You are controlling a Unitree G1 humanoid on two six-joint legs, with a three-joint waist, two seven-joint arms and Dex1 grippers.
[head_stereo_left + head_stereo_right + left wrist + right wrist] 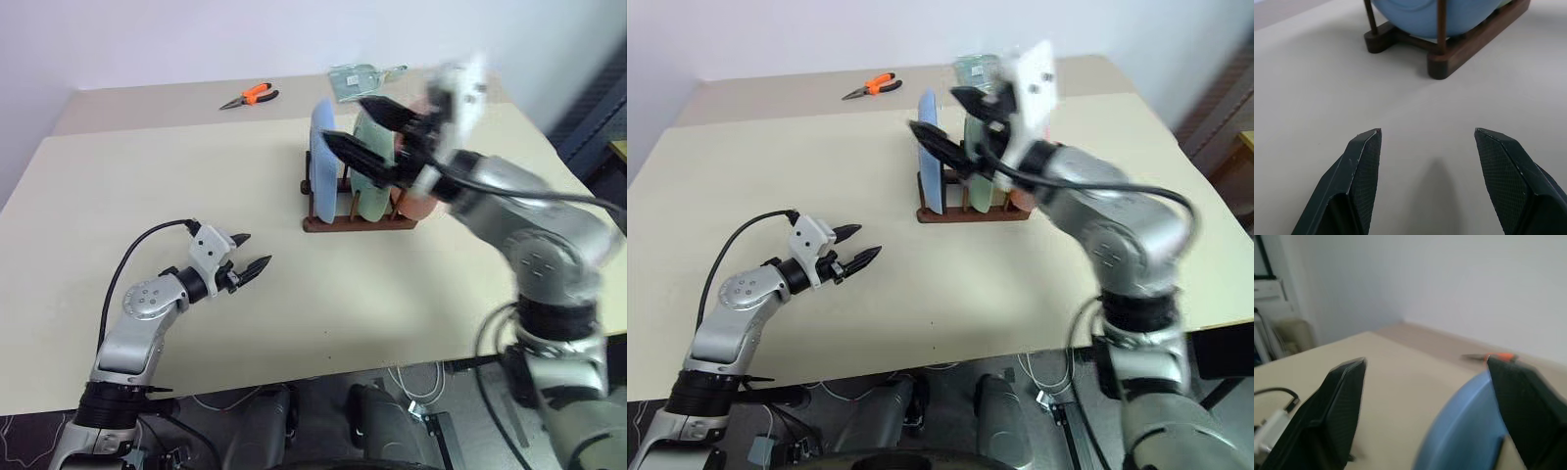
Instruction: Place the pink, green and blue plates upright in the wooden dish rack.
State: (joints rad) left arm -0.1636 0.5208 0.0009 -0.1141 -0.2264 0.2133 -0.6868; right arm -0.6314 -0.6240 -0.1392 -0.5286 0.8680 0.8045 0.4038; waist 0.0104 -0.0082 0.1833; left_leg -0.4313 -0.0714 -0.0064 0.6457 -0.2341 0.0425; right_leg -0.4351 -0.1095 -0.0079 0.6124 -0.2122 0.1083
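Note:
The wooden dish rack (358,224) stands at mid-table with three plates upright in it. The blue plate (322,157) is at the rack's left end, the green plate (373,166) in the middle, and the pink plate (421,205) at the right end, mostly hidden by my right arm. My right gripper (346,119) hangs open and empty beside the upper rims of the blue and green plates. My left gripper (257,249) hovers low over the table to the rack's front left, open and empty. In the left wrist view, the rack (1449,54) and the blue plate (1430,17) lie ahead of it.
Orange-handled pliers (250,95) lie at the far side of the table. A clear packet (358,78) lies behind the rack. The table's (323,313) near edge runs just in front of me, with cables hanging below it.

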